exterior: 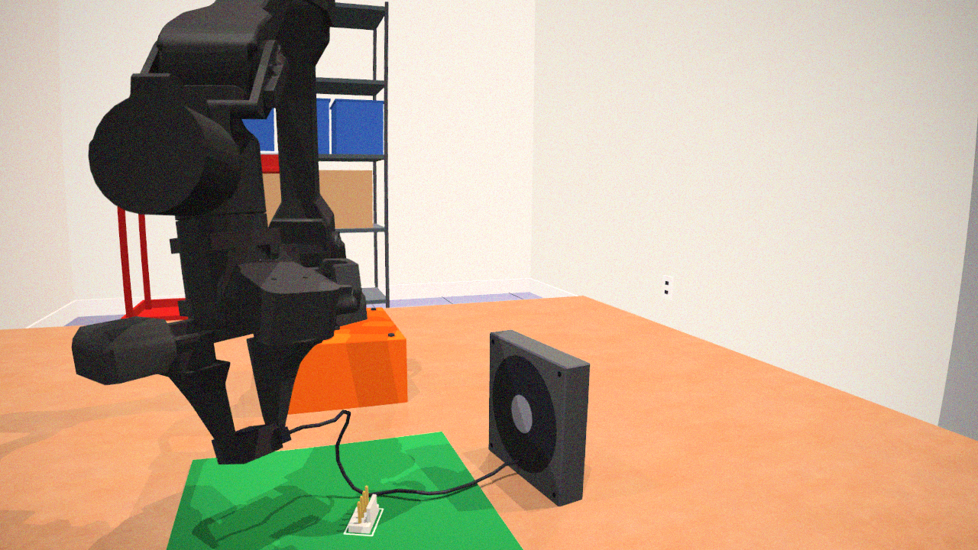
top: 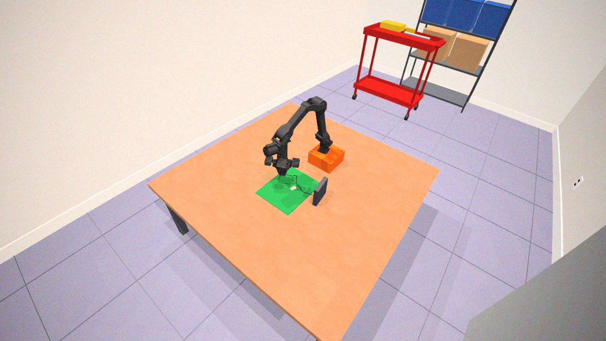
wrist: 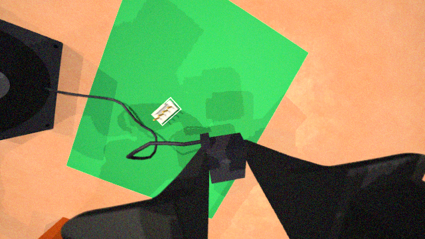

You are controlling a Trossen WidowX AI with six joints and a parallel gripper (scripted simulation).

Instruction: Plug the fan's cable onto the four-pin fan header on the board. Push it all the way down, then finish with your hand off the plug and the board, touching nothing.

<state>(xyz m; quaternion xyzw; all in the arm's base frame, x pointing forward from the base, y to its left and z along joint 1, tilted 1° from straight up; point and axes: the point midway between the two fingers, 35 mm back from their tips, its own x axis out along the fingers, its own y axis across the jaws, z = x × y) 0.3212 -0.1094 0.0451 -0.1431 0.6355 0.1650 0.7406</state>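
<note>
My gripper [top: 282, 172] [exterior: 253, 438] [wrist: 224, 148] is shut on the fan cable's dark plug [exterior: 247, 444] [wrist: 227, 166]. It holds the plug in the air above the back part of the green board [top: 271, 199] [exterior: 423, 458] [wrist: 252, 56]. The white four-pin header [top: 293, 187] [exterior: 362, 525] [wrist: 166, 111] stands on the board with its gold pins bare, up and left of the plug in the wrist view. The black cable [exterior: 339, 451] [wrist: 172, 143] leaves the plug's side, makes a bend and runs past the header to the fan [top: 319, 191] [exterior: 540, 417] [wrist: 54, 63]. The plug's socket openings are hidden.
The fan stands upright on the wooden table [top: 360, 211] [exterior: 717, 424] [wrist: 358, 99], beside the board. The orange base block [top: 326, 158] [exterior: 355, 373] is behind the board. A red cart [top: 387, 91] and a shelf rack [top: 440, 91] stand beyond the table.
</note>
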